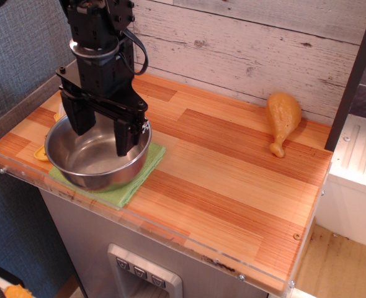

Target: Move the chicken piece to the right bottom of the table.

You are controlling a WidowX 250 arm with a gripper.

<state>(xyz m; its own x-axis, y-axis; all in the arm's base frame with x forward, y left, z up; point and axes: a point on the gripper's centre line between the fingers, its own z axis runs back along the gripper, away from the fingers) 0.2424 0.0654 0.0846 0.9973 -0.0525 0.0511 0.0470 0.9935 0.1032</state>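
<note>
While my pincer (103, 131) hangs open and empty above the steel bowl (97, 155), the chicken piece (282, 121) lies well apart across the table (232, 186), near the plank wall.

the table (220, 180) is topped with orange-brown plank stripes and is edged at the front and right by a clear acrylic rim. near its far right corner the chicken piece (283, 120) is laid flat, its bulbous end toward the back wall and its narrow bone end pointed toward the front. at the left end a green cloth (139, 177) is spread on the wood. a small yellow item (40, 153), mostly hidden and possibly flat, is seen at the left edge, just beside the cloth.
</note>
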